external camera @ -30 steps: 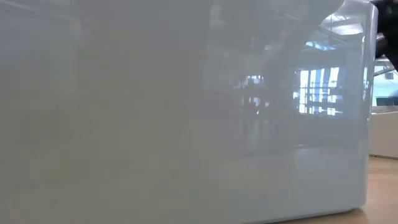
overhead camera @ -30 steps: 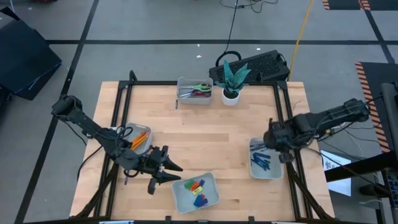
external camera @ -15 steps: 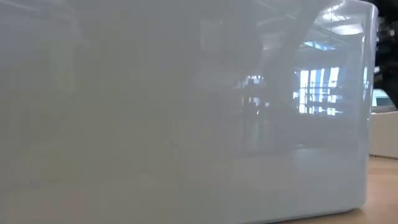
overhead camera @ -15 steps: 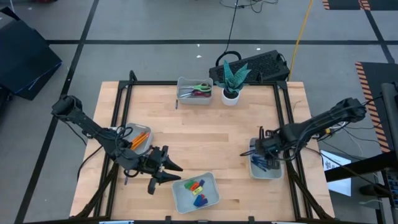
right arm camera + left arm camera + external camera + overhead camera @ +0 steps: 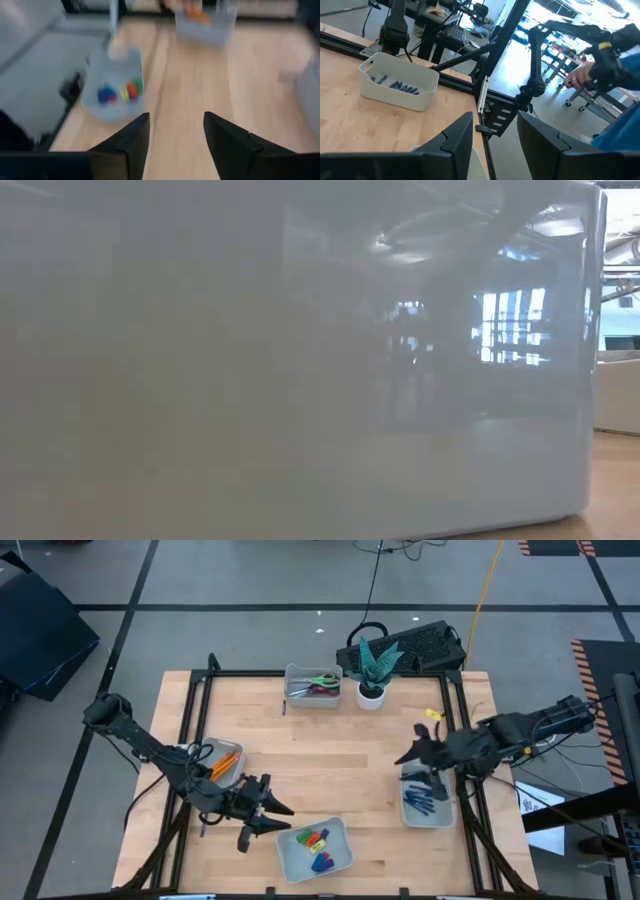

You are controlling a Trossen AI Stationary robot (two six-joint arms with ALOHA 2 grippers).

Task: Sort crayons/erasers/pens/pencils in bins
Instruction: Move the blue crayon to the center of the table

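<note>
Four light-grey bins stand on the wooden table. The near one (image 5: 315, 847) holds the coloured erasers (image 5: 317, 840), the right one (image 5: 427, 797) the dark blue pens (image 5: 420, 802), and the left one (image 5: 222, 762) the orange pencils (image 5: 225, 762). The far one (image 5: 312, 686) holds scissors. My left gripper (image 5: 285, 818) stands open just left of the eraser bin, with nothing between its fingers (image 5: 455, 140). My right gripper (image 5: 408, 753) hangs open and holds nothing; it is over the table beside the pen bin's far left corner and points toward the table's left. No crayons show.
A white pot with a green plant (image 5: 371, 680) stands at the far edge beside the scissors bin. A dark keyboard (image 5: 420, 645) lies beyond the table. A pale bin wall (image 5: 300, 360) fills the low view. Bare wood (image 5: 330, 755) spreads between the bins.
My right gripper has left the place over the pen bin. It first dipped toward the bin's left rim, then rose and swung toward the table's far left, and now points across the table. My left arm has kept still.
</note>
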